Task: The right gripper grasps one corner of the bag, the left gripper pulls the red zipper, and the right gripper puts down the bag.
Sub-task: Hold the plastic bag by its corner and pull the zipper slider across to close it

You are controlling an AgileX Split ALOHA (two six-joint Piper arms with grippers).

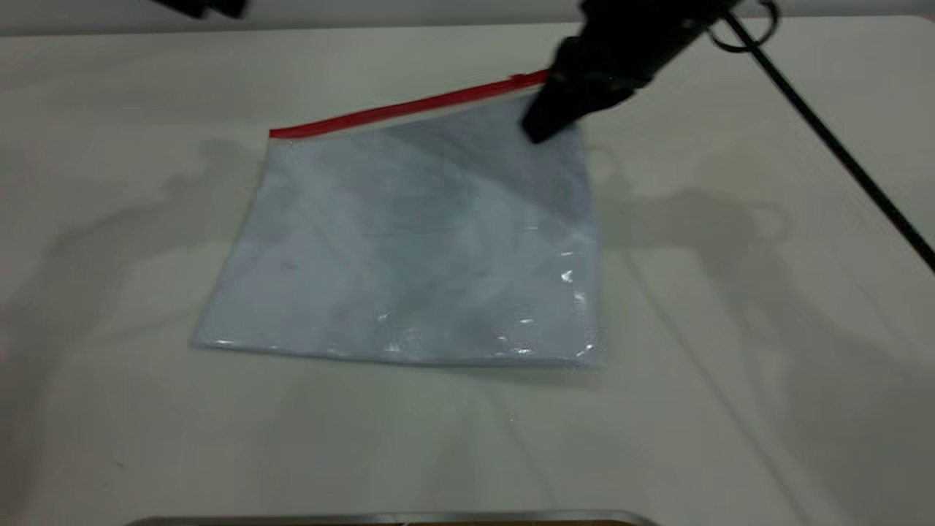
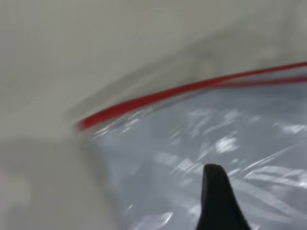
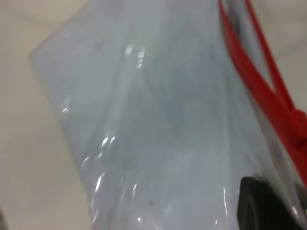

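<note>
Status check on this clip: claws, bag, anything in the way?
Right claw down on the bag's far corner by the red zipper. Left claw back at the table's far edge. Nothing blocking.

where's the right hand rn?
In the exterior view the right hand is upper right, at the bag's far right corner where the red zipper ends.

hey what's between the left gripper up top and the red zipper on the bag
Only bare table. The exterior view shows the left gripper at the top edge, apart from the red zipper on the bag, with nothing lying between them.
</note>
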